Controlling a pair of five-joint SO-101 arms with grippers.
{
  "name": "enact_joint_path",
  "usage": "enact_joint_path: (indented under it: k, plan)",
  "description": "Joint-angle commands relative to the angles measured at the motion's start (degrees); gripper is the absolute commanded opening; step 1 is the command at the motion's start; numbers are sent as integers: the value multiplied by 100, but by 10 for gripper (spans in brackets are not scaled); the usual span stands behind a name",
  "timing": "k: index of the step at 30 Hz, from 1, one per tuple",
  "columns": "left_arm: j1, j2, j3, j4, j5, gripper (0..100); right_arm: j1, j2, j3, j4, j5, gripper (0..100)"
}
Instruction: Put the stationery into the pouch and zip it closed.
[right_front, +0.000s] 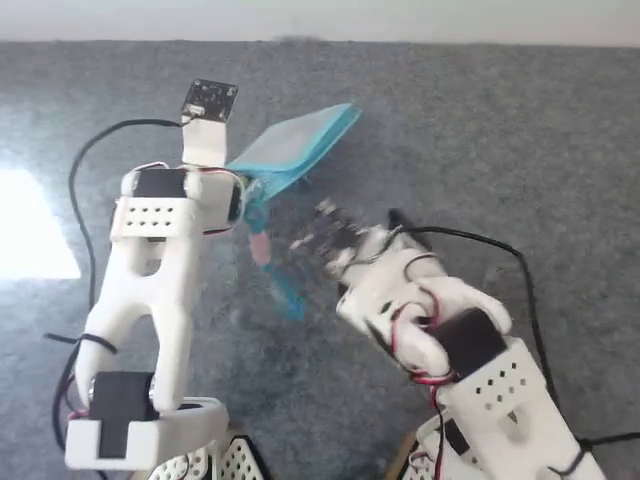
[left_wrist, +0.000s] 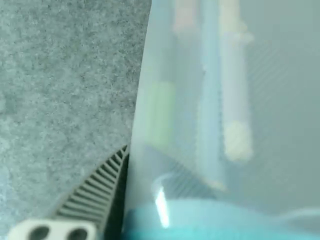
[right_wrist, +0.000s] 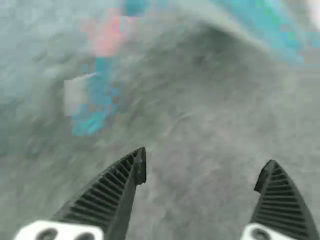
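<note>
Right end effector spread wide over table; left end effector pinching pouch edge, pouch tilted up.

White arms, ribbed black end effector

Perhaps a robotics lab: grey felt table, pale wall.

Your right gripper stands wide open: two black ribbed fingers well apart, with only the grey mat between them. Counting from the gripper, a pink item and a teal item sit at 11 o'clock, too blurred to name. The teal pouch edge is at 1 o'clock, farther off.
</note>
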Motion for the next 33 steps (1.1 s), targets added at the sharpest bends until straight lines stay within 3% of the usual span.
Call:
enact_joint_path:
  k: [1, 13, 19, 24, 33]
  plan:
    - [-264, -26, -119, 255, -484, 9, 268, -145, 132, -848, 149, 344]
    - [70, -35, 479, 281, -1310, 9, 92, 2000, -1134, -1640, 290, 482]
    - [158, -35, 567, 281, -1398, 9, -549, 2316, -1547, -1367, 1002, 491]
    - [193, -35, 576, 281, -1398, 9, -400, 2255, -1714, -1358, 1178, 492]
    - [334, -26, 576, 325, -1398, 9, -426, 2202, -1758, -1226, 2435, 489]
